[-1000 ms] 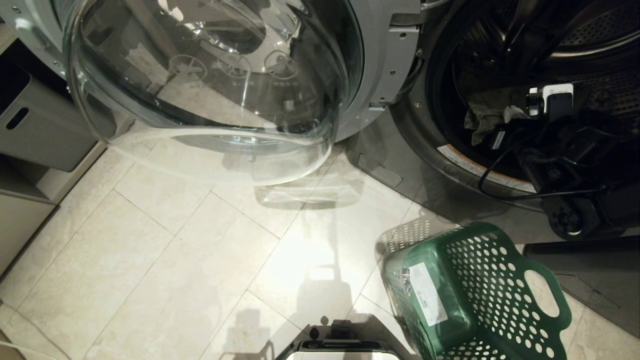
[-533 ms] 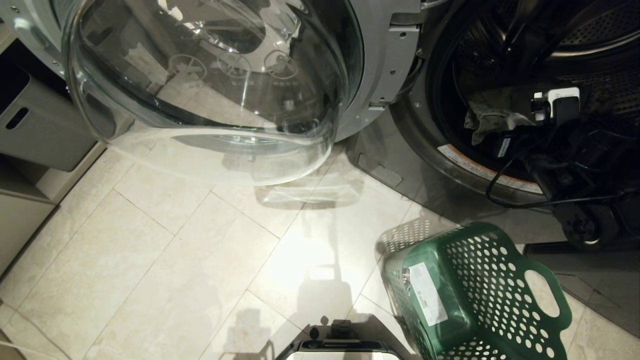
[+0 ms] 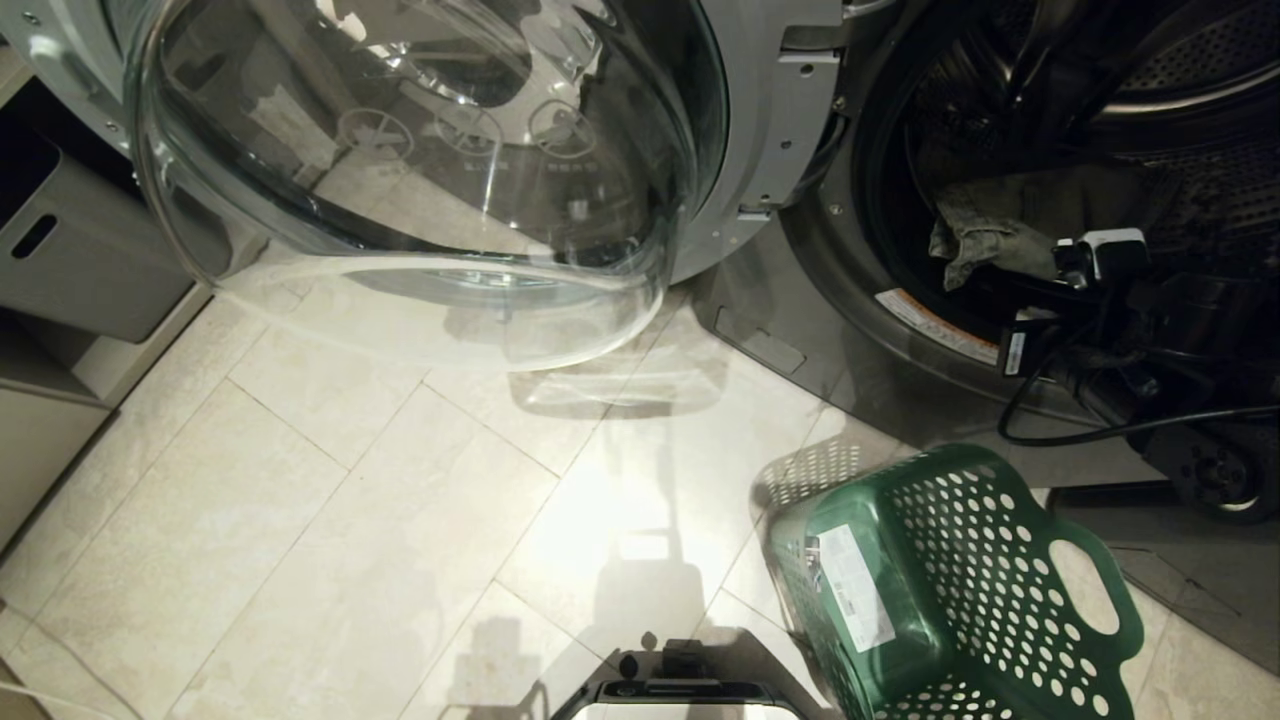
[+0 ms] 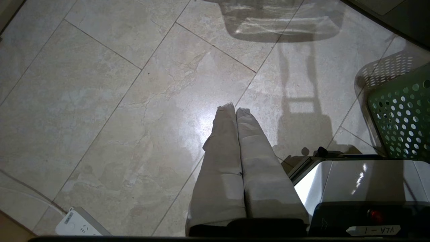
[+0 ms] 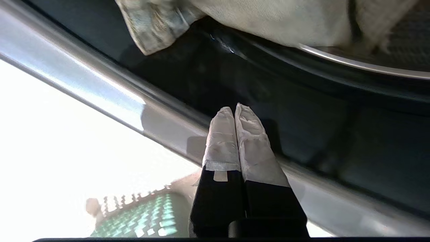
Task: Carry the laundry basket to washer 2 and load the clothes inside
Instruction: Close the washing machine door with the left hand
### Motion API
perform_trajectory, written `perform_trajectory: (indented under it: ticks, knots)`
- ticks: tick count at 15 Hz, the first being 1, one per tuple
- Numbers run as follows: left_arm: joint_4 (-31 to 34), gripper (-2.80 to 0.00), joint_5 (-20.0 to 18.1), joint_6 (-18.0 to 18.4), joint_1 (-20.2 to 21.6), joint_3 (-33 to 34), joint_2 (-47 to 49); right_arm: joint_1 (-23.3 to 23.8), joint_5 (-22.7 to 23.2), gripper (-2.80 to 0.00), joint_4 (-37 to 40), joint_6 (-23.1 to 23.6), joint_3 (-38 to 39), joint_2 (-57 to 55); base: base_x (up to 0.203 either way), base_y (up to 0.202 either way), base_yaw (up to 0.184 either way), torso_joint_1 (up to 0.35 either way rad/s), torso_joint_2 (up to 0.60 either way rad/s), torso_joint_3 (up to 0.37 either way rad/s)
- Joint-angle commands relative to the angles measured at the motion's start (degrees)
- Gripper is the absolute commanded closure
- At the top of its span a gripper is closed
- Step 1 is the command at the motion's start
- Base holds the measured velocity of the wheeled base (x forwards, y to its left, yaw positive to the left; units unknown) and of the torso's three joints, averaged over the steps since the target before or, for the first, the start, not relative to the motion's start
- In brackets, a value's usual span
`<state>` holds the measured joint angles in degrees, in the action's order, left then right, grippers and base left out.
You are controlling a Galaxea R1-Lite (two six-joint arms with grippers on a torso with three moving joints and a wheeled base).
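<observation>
We're seeing the pale denim garment lying in the dark grey washer drum, the perforated green plastic basket sitting empty on the floor. Right claw is hanging pressed together at the drum lip, empty; left claw likewise pressed together, parked — probably just door-closing left.

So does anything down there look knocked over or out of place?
No: the green laundry basket stands upright on the floor tiles, empty, its stickered base showing. The clothes are inside the drum of the washer, one corner drooping toward the door seal.

Washer open, garment in drum, basket empty on floor.
Washer 2 stood with its glass door swung wide at 11 o'clock. The clothes lay inside the drum at 2 o'clock, the right arm just beside them. The laundry basket stood upright at 5 o'clock on the tiled floor.
</observation>
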<state>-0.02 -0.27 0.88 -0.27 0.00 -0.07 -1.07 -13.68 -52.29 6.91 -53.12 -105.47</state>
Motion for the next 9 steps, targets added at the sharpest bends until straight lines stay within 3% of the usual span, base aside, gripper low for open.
perform_trajectory:
  ticks: [1, 4, 9]
  knots:
    - [0.0, 0.0, 0.0, 0.0, 0.0, 0.0, 0.1, -1.0, -0.8, 0.0, 0.2, -0.2, 0.7, 0.4, 0.0, 0.0, 0.0, 0.0, 0.0, 0.0]
    - [0.0, 0.0, 0.0, 0.0, 0.0, 0.0, 0.1, -1.2, -0.9, 0.0, -1.0, -6.0, -2.4, -4.4, 0.0, 0.0, 0.0, 0.0, 0.0, 0.0]
    - [0.0, 0.0, 0.0, 0.0, 0.0, 0.0, 0.1, -1.3, -1.0, 0.0, -4.6, -7.4, -8.8, -11.3, 0.0, 0.0, 0.0, 0.0, 0.0, 0.0]
